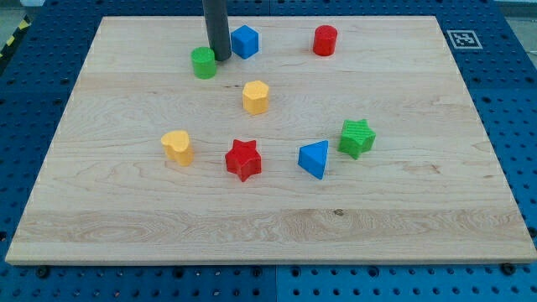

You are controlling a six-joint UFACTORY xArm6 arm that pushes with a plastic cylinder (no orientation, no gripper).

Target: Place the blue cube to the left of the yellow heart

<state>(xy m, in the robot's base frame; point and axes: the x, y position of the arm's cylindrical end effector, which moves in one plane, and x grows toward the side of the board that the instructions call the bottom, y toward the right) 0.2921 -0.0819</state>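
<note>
The blue cube (pixel 245 41) sits near the view's top, left of centre. The yellow heart (pixel 178 146) lies lower down at the view's left. My tip (pixel 221 57) is on the board between the green cylinder (pixel 203 63) and the blue cube, close to the cube's left side and just right of the green cylinder. The dark rod rises from it out of the view's top.
A red cylinder (pixel 325 40) stands at the top right. A yellow hexagonal block (pixel 256 96) is at the centre. A red star (pixel 243 159), a blue triangular block (pixel 315 158) and a green star-like block (pixel 357 137) lie across the middle. The wooden board (pixel 268 226) ends in blue perforated table.
</note>
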